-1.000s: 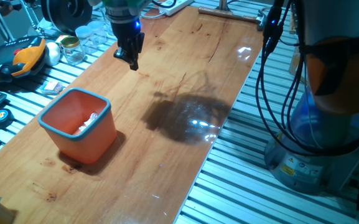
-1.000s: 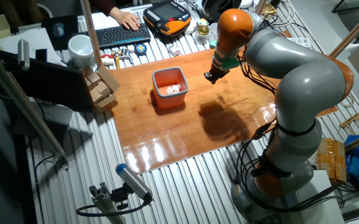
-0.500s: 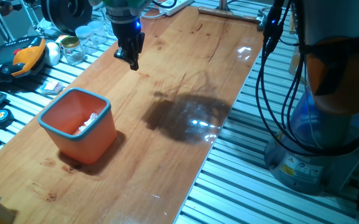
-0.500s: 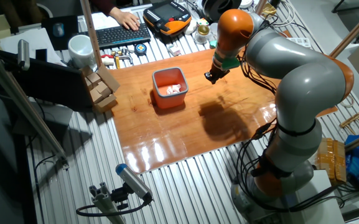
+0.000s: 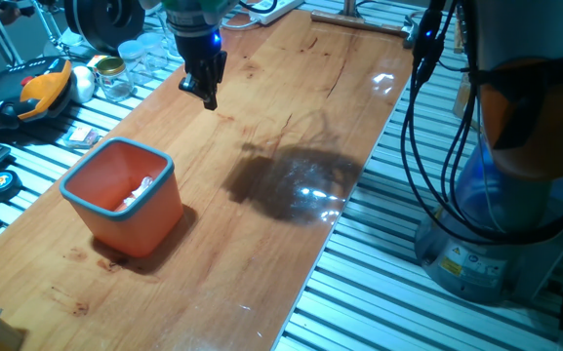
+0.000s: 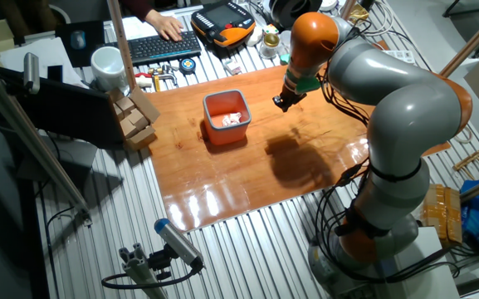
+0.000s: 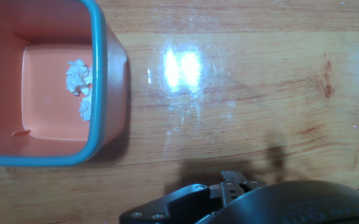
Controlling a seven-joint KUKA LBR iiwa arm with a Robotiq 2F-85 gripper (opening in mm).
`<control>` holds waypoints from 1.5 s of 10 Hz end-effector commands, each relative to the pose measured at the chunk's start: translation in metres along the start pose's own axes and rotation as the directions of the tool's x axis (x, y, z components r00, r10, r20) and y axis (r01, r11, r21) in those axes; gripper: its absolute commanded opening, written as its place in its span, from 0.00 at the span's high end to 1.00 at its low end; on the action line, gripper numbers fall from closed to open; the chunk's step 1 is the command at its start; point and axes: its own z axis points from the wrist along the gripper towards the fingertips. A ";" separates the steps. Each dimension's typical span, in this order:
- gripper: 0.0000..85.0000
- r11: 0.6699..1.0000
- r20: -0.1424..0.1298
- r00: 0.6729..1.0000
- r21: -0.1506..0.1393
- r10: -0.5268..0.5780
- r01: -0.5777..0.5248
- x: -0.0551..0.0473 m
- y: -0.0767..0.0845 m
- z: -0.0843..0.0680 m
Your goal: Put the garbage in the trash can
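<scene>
White garbage (image 7: 78, 87) in orange trash can (image 7: 98, 93) — glossy wooden table (image 7: 241, 81), glare.

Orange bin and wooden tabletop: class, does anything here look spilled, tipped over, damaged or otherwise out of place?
Nothing stands out. The orange bin stands upright on the wooden table, and the white scraps lie inside it on its floor, none spilled outside. The hand hangs apart from the bin, above the table. The wood shows only faint reddish marks.

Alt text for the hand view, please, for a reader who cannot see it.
Looking down on a wooden table: white crumpled garbage lies inside the orange, blue-rimmed trash can at left. A dark part of the robot's hand fills the bottom edge; glare marks the wood.
</scene>
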 end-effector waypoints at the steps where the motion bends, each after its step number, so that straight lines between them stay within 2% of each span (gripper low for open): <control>1: 1.00 1.000 0.000 1.000 0.000 0.000 0.000 0.000 0.000 0.000; 15: 1.00 1.000 -0.003 1.000 -0.008 0.008 -0.008 0.000 -0.001 -0.001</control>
